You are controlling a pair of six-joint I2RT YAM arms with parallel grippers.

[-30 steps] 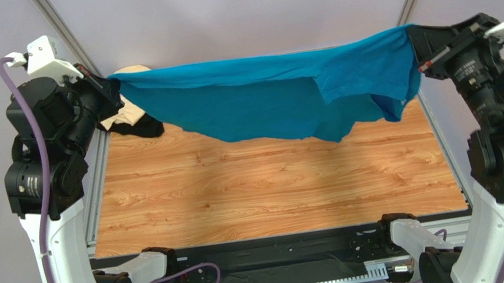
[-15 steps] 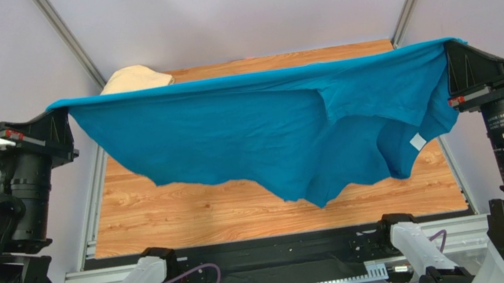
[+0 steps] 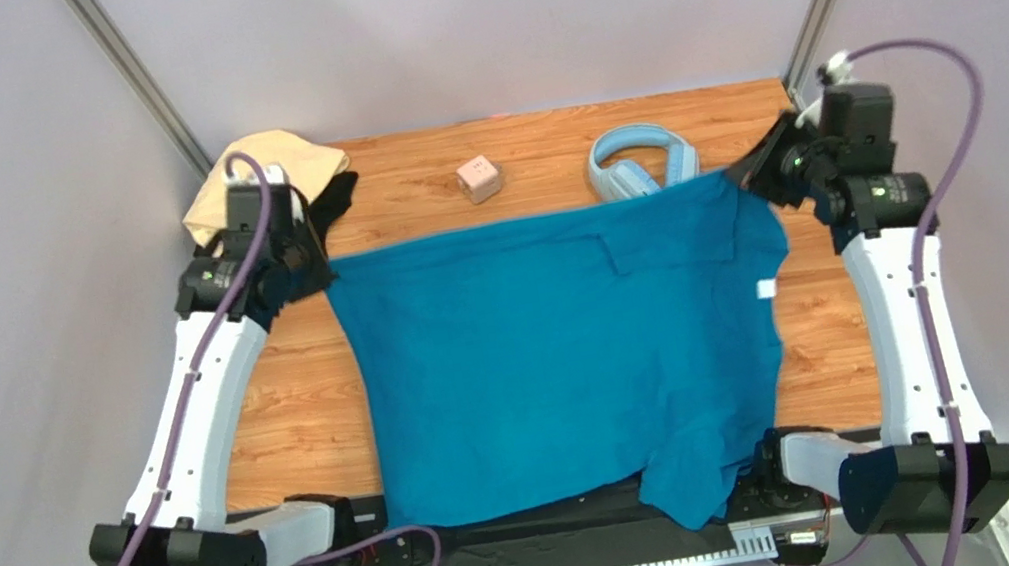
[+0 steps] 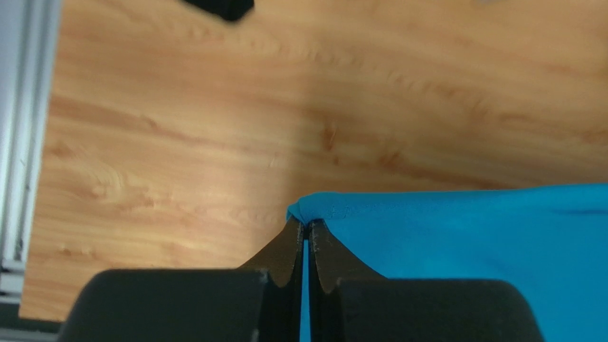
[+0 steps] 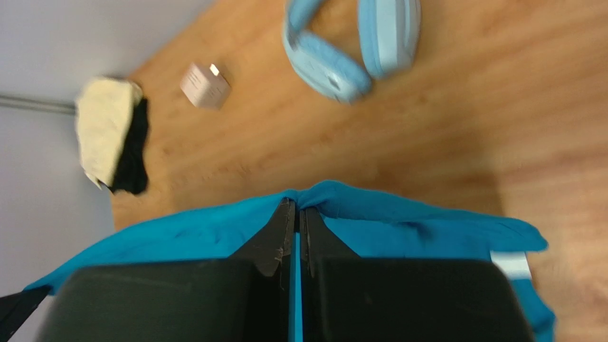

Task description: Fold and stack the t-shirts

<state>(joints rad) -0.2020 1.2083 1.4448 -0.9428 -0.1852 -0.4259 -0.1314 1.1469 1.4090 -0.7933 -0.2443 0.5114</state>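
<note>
left gripper (image 3: pixel 320 267) is clamping the teal-blue t-shirt (image 3: pixel 552 352) by its far-left corner, right gripper (image 3: pixel 740 176) is clamping the far-right one. the shirt is lying spread over the middle of the table (image 3: pixel 279 402), hem drooping past the table's near edge. tan t-shirt (image 3: pixel 271 159) and black t-shirt (image 3: pixel 335 198) are sitting bunched at the table's far-left corner, headphones (image 3: pixel 634 156) and pink cube (image 3: pixel 481 178) by its far edge.

Pale grey walls (image 3: pixel 469 16) enclose a wood-grain table (image 3: pixel 302 406), with two metal posts (image 3: pixel 141 82) rising at its far corners.
</note>
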